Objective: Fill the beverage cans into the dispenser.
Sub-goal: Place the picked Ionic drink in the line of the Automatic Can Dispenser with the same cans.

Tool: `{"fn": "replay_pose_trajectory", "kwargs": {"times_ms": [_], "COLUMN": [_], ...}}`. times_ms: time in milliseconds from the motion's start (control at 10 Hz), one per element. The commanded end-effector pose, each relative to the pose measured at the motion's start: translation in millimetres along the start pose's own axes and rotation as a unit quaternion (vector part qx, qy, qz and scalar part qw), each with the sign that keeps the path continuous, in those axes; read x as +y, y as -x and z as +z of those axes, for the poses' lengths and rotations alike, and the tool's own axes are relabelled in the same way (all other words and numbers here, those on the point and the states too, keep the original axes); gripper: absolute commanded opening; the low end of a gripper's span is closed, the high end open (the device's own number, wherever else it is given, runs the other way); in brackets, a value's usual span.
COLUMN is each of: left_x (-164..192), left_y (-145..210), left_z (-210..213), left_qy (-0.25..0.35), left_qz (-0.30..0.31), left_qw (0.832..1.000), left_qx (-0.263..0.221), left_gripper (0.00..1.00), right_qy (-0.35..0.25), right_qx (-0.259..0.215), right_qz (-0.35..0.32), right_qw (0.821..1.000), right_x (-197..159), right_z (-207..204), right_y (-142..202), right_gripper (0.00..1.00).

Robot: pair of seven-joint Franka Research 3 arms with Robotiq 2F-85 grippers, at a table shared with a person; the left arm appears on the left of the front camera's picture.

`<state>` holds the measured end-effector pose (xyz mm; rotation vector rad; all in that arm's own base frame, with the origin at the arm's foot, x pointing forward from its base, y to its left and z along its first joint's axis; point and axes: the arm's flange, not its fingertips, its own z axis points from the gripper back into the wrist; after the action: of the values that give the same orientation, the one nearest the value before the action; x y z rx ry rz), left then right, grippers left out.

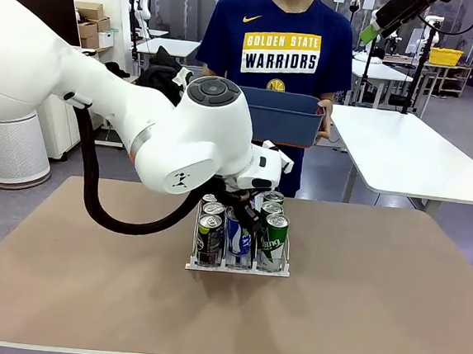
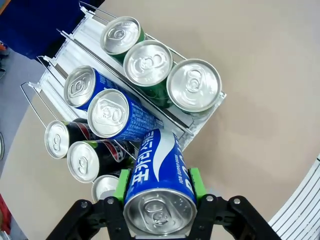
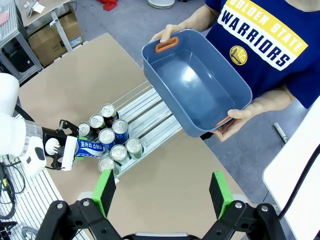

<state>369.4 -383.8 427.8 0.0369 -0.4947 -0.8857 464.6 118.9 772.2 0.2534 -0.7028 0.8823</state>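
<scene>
The left hand (image 2: 160, 200) is clamped on a blue can (image 2: 159, 185), green pads on its two sides, the silver top toward the wrist camera and the long axis running away from it, tilted down toward the rack (image 2: 200, 117). In the left wrist view the rack lies at about eleven o'clock from the hand, and the held can's far end sits just at the near mouth of the middle lane, beside the front blue can there. So the can looks lined up with that lane but not yet stood inside it; my guess is it must go down and be released there. Counted in that view, the rack holds three green cans (image 2: 150, 62) in one outer lane, two blue cans (image 2: 112, 115) in the middle, and three dark cans (image 2: 82, 160) in the other outer lane, the nearest partly hidden. The right hand (image 3: 162, 192) hangs high above the counter (image 3: 175, 170), jaws wide apart and empty, well away. A person holds an empty bin (image 3: 200, 82) beyond the rack's far end.
</scene>
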Motion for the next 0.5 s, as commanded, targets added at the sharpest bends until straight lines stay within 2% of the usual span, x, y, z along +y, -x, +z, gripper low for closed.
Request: {"fn": "replay_pose_trajectory", "kwargs": {"times_ms": [0, 400], "left_x": [23, 31], "left_y": [-16, -19], "left_z": [-10, -36], "left_qy": [-0.026, 0.014], "left_qz": [0.009, 0.014], "left_qw": [0.999, 1.000], "left_qx": [-0.017, 0.024], "left_gripper": [0.57, 0.57], "right_qy": [0.000, 0.000], "right_qx": [-0.001, -0.001], "right_qz": [0.000, 0.000], "right_qw": [1.000, 1.000], "right_x": [0, 0], "right_z": [1, 1], "right_y": [1, 1], "right_gripper": [1.00, 1.00]}}
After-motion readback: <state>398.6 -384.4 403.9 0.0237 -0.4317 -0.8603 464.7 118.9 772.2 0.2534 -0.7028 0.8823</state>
